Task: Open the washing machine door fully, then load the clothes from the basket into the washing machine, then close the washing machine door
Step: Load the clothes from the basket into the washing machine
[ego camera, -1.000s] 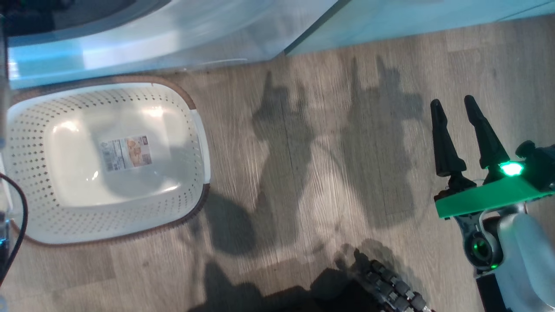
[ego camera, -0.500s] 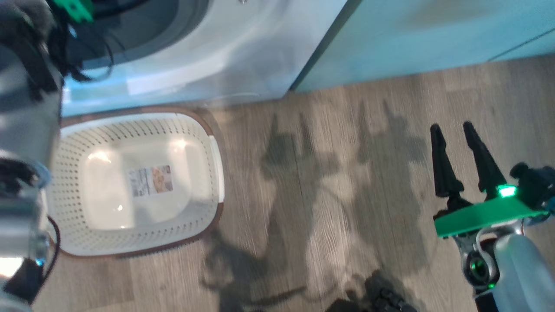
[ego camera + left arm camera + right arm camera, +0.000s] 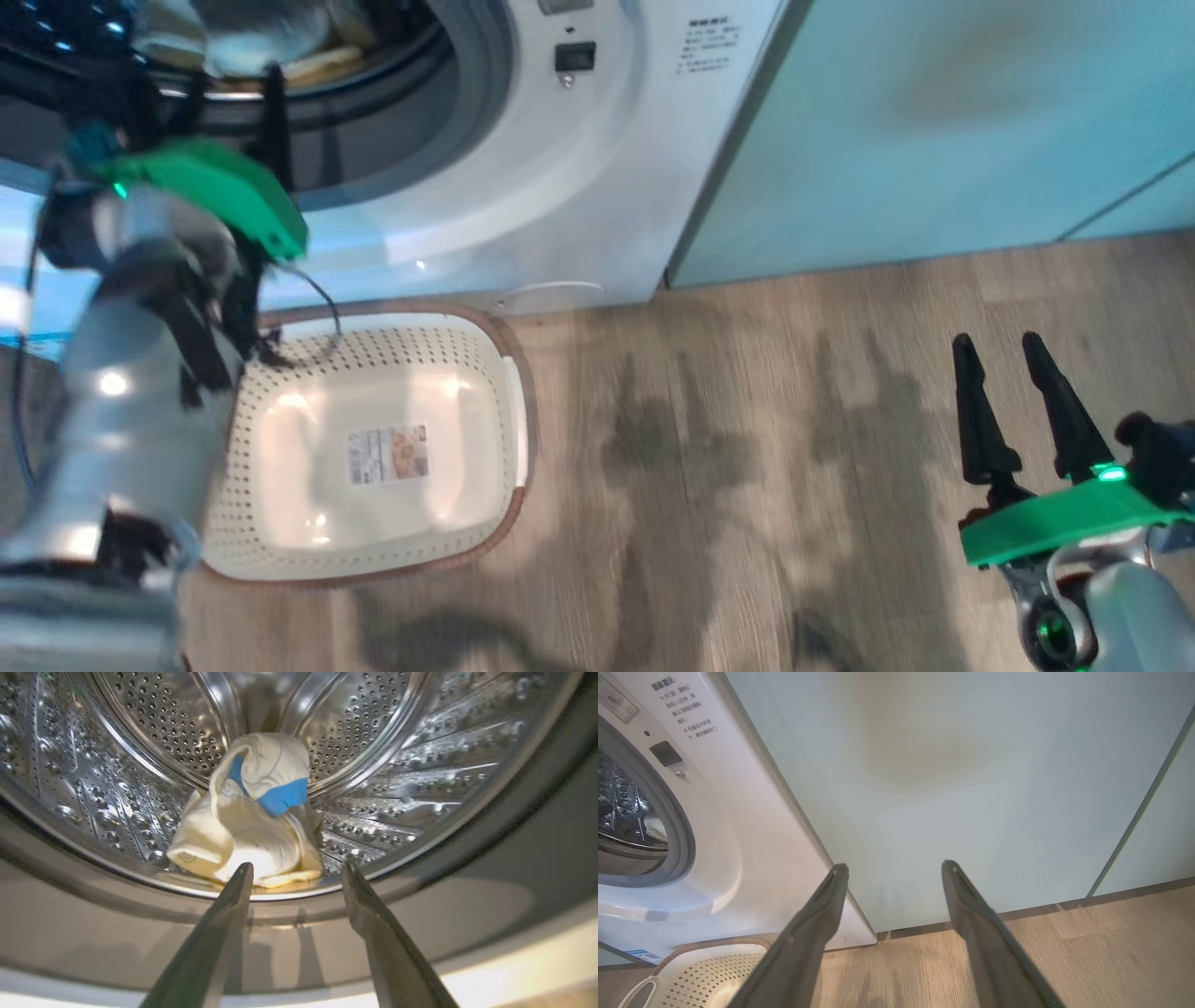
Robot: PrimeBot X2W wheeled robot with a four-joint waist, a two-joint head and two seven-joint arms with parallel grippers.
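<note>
My left end effector [image 3: 297,867] spread, empty, at washing machine [image 3: 597,187] mouth; clothes [image 3: 247,826] lie dead ahead in drum [image 3: 163,728]; right end effector [image 3: 995,340] spread, well apart.

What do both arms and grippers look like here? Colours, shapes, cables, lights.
Left gripper and right gripper: each has two long, dark, tapering fingers on a bright green flat wrist plate. Glossy silver-grey rounded forearms. A thin black cable runs beside the left wrist. A small green light glows on the right wrist.
</note>
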